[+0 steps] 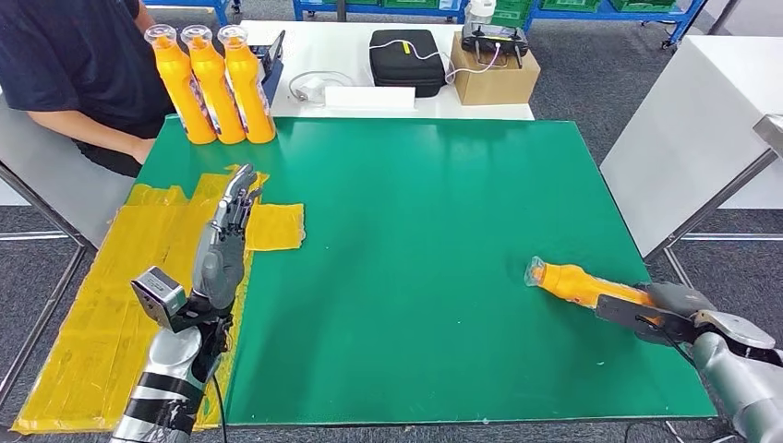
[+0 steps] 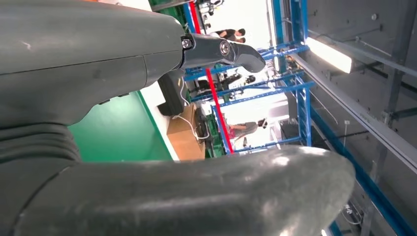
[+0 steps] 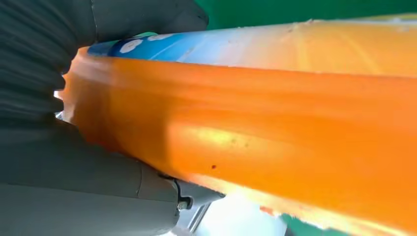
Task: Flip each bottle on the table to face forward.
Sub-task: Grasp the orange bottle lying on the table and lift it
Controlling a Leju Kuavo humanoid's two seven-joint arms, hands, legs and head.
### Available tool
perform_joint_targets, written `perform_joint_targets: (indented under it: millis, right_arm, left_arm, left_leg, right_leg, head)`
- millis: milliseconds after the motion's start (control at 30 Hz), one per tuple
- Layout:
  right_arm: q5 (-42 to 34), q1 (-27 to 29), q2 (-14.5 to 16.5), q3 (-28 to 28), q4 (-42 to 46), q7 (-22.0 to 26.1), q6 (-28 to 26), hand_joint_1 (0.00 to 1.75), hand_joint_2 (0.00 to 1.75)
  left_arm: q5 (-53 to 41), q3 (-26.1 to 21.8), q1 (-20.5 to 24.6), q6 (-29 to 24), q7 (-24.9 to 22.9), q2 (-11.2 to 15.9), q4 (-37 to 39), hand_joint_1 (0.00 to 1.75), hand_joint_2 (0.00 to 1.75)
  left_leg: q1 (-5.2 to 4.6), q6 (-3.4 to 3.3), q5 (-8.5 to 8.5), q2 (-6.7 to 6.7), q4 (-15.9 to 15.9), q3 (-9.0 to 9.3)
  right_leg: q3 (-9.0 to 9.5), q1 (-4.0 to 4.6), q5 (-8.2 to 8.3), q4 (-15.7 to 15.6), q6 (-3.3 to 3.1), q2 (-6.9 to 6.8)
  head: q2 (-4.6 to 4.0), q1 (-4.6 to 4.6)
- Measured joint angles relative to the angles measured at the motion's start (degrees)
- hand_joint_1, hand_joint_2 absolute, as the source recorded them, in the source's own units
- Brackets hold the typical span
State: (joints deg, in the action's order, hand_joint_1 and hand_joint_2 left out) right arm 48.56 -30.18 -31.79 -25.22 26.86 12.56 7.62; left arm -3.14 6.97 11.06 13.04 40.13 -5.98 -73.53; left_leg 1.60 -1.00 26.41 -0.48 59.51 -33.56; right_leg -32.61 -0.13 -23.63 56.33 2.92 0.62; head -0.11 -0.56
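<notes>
While the right hand [image 1: 672, 312] sits at the lower right of the head view, its fingers are wrapped around the lying orange bottle [image 1: 577, 282], which stretches across the green table mat [image 1: 415, 249] with its clear cap end pointing toward the frame's centre-left. Up close in the right wrist view, that bottle [image 3: 275, 123] fills the picture, orange body with a strip of blue and white label along one side, and the grey thumb and ribbed cover of the right hand [image 3: 64, 147] press right against it. A firm hold, no gap to see.

Over at the lower left of the head view, the left hand [image 1: 226, 242] hangs above the table's left edge, fingers stretched out straight and holding nothing, fingertips over the yellow cloth [image 1: 157, 277] that drapes over that side. The left wrist view backs it up: thumb and fingers of the left hand [image 2: 147, 147] apart, nothing between them.

At the upper left, three standing orange bottles [image 1: 214, 85] line up side by side, touching, on the mat's far corner. A person [image 1: 74, 74] in a dark shirt sits just beside them. Beyond the mat, on a white table [image 1: 305, 46], rest a black case [image 1: 407, 60] and a cardboard box [image 1: 494, 78].
</notes>
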Motion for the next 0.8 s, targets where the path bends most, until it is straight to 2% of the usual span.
perform_joint_targets:
  millis: [33, 100, 167, 233, 300, 467, 700, 800]
  right_arm:
    - [-2.04, 0.45, 1.36, 0.85, 0.79, 0.89, -2.33, 1.75, 1.75]
    - [-8.58, 2.98, 4.66, 3.44, 6.08, 3.10, -5.50, 1.75, 1.75]
    - [-16.50, 7.49, 8.61, 6.28, 16.05, 4.00, -5.75, 1.75, 1.75]
    - [-21.46, 11.92, 12.27, 7.90, 27.07, 3.03, -5.27, 1.75, 1.75]
    - [-23.28, 14.67, 14.66, 8.58, 35.81, 1.68, -5.21, 1.75, 1.75]
    - [-24.85, 17.41, 16.80, 9.99, 46.53, 1.61, -5.40, 1.75, 1.75]
    - [-25.32, 18.92, 17.98, 10.88, 51.26, 2.97, -5.32, 1.75, 1.75]
    - [-24.37, 19.14, 19.70, 10.36, 52.78, 4.23, -4.62, 1.75, 1.75]
  left_arm:
    - [-0.12, -0.30, -0.63, -0.13, 0.01, 0.02, -0.02, 0.00, 1.75]
    - [-0.63, -1.34, -2.47, 0.18, 0.02, -0.16, -0.23, 0.00, 1.75]
    - [-1.04, -2.59, -4.69, 1.81, 0.02, -0.77, -0.72, 0.00, 1.75]
    - [-1.13, -3.51, -6.71, 3.56, 0.02, -1.75, -1.47, 0.00, 1.75]
    - [-1.13, -4.08, -8.31, 4.39, 0.01, -2.62, -2.24, 0.00, 1.75]
    - [-1.06, -5.01, -10.02, 4.79, 0.00, -3.42, -2.98, 0.00, 1.75]
    - [-0.92, -5.67, -10.26, 5.41, -0.10, -3.83, -3.29, 0.00, 1.75]
    - [-0.50, -5.59, -10.81, 7.28, -0.72, -4.52, -4.06, 0.00, 1.75]
  left_leg:
    - [0.03, 0.04, 0.03, 0.23, -0.01, 0.01]
    - [0.06, 0.13, 0.09, 0.68, -0.03, 0.00]
    - [0.05, 0.12, -0.01, 0.88, -0.03, -0.15]
    - [0.00, 0.14, -0.33, 0.47, -0.03, -0.55]
    - [0.00, 0.24, -0.62, -0.20, -0.06, -1.05]
    - [0.02, 0.30, -0.69, -0.47, -0.13, -1.48]
    - [-0.04, 0.30, -0.68, -0.45, -0.13, -1.59]
    - [-0.05, 0.30, -0.68, -0.42, -0.14, -1.60]
  right_leg:
    - [-0.01, 0.03, 0.06, -0.01, -0.05, 0.23]
    - [-0.14, 0.07, 0.17, 0.01, -0.15, 0.68]
    - [-0.53, 0.06, 0.27, 0.09, -0.17, 0.91]
    - [-1.05, 0.01, 0.29, 0.22, -0.13, 0.59]
    - [-1.44, -0.01, 0.28, 0.31, -0.12, -0.02]
    - [-1.69, -0.04, 0.26, 0.35, -0.13, -0.36]
    - [-1.80, -0.15, 0.25, 0.33, -0.13, -0.36]
    - [-1.82, -0.13, 0.26, 0.34, -0.13, -0.34]
  head:
    - [0.00, -0.01]
    - [0.00, 0.00]
    - [0.00, 0.08]
    - [0.00, 0.13]
    - [0.00, 0.10]
    - [0.00, 0.07]
    - [0.00, 0.05]
    - [0.00, 0.05]
